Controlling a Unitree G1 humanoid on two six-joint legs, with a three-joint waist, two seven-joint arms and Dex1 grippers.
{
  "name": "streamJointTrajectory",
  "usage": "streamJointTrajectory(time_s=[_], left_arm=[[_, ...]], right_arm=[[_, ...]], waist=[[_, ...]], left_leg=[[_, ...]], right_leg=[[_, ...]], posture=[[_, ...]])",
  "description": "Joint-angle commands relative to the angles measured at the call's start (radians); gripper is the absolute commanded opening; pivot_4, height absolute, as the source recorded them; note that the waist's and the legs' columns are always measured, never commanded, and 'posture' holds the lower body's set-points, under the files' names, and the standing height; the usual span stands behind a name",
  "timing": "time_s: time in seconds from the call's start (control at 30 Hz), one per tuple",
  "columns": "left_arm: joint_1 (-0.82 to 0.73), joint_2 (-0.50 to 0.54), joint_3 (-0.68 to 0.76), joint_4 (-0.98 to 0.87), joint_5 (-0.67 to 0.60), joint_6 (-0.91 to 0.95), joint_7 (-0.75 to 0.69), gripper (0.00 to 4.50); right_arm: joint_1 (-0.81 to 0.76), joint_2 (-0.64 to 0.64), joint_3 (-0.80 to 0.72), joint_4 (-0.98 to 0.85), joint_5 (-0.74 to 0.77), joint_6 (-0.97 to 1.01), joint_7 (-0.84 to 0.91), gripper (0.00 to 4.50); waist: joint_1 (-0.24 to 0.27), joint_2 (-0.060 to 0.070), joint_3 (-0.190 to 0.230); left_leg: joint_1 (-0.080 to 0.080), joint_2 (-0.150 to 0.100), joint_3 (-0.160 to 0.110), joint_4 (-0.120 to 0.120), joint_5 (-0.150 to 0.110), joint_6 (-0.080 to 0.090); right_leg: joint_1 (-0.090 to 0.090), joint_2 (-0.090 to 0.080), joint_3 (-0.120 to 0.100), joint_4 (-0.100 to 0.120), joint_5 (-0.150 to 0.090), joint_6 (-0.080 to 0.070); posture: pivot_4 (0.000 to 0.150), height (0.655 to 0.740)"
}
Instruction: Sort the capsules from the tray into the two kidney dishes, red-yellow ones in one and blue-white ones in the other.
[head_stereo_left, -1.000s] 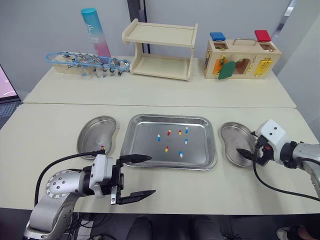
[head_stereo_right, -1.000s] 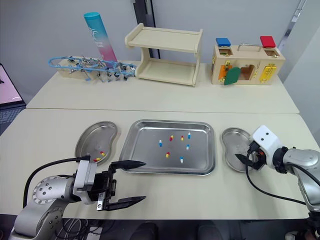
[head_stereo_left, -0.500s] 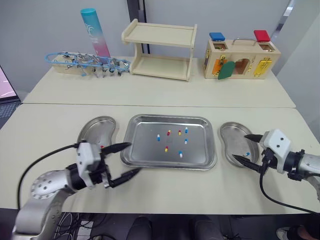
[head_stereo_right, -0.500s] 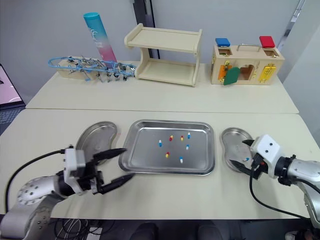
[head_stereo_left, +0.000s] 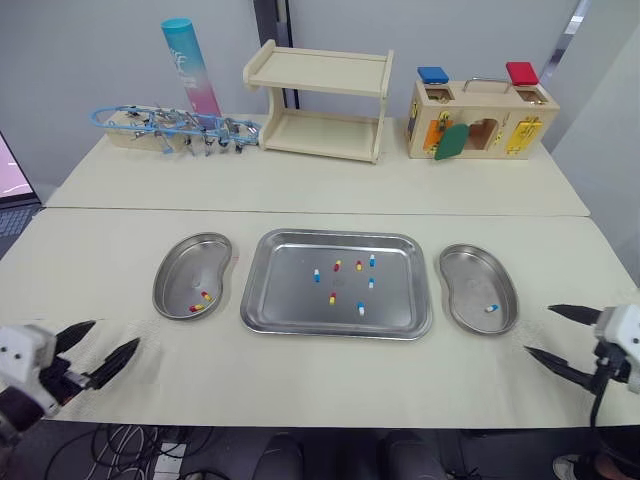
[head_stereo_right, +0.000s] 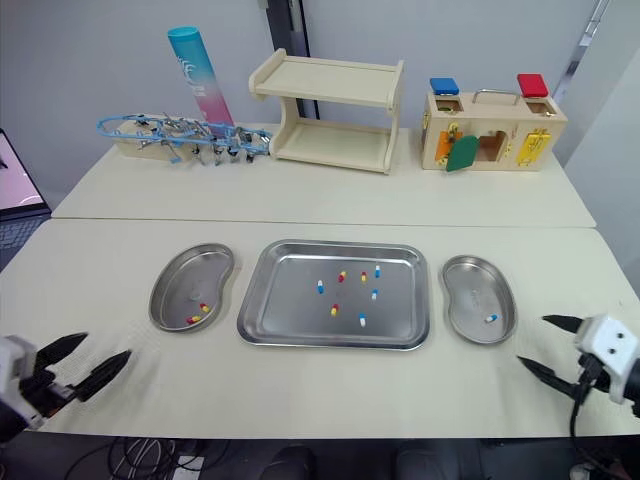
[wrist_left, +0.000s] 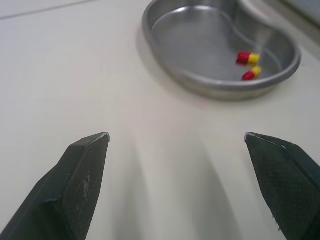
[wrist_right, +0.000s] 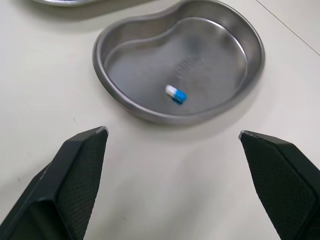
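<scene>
Empty left gripper (head_stereo_left: 113, 334) is spread wide, low by the front edge of the table (head_stereo_left: 330, 370). The left kidney dish (head_stereo_left: 178, 262) lies ahead of it and off toward the middle, well apart. Two red-yellow capsules (wrist_left: 248, 58) sit close together inside that dish. The tray (head_stereo_left: 290, 305) sits between the two dishes, farther from each gripper than that gripper's own dish. It holds seven loose capsules (head_stereo_left: 332, 298) by my count, three red-yellow and four blue-white, scattered around its middle. The right kidney dish (head_stereo_left: 465, 272) is near, just ahead of the right gripper (head_stereo_left: 539, 329), and holds one blue-white capsule (wrist_right: 175, 93). That gripper is also spread wide with nothing between its fingers, clear of the dish rim.

Progress: the sort is started and the colours are separate so far. Three capsules are placed and most are on the tray. Neither gripper is over the tray, so the next pick looks not yet begun. Left to do: three red-yellow into the left dish, four blue-white into the right.
</scene>
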Motion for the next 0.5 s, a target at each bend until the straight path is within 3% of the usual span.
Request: streamJointTrajectory(time_s=[0.03,0.2,0.5], left_arm=[[0.028,0.025,0.062,0.059,0.007,-0.047,-0.015,4.50],[0.073,0.026,0.086,0.085,0.004,-0.078,-0.042,4.50],[0.097,-0.001,0.068,-0.030,-0.017,-0.042,-0.040,4.50]], right_arm=[[-0.009,-0.046,-0.026,0.093,-0.010,-0.058,0.031,4.45],[0.003,-0.078,-0.015,0.181,-0.004,-0.114,0.085,4.45],[-0.028,-0.086,0.004,0.235,0.002,-0.151,0.111,4.45]], waist=[[0.000,0.000,0.000],[0.000,0.000,0.000],[0.000,0.000,0.000]], left_leg=[[0.000,0.000,0.000,0.000,0.000,0.000],[0.000,0.000,0.000,0.000,0.000,0.000],[0.001,0.000,0.000,0.000,0.000,0.000]], right_leg=[[0.000,0.000,0.000,0.000,0.000,0.000],[0.000,0.000,0.000,0.000,0.000,0.000],[0.001,0.000,0.000,0.000,0.000,0.000]], posture=[[0.150,0.7400],[0.150,0.7400],[0.150,0.7400]])
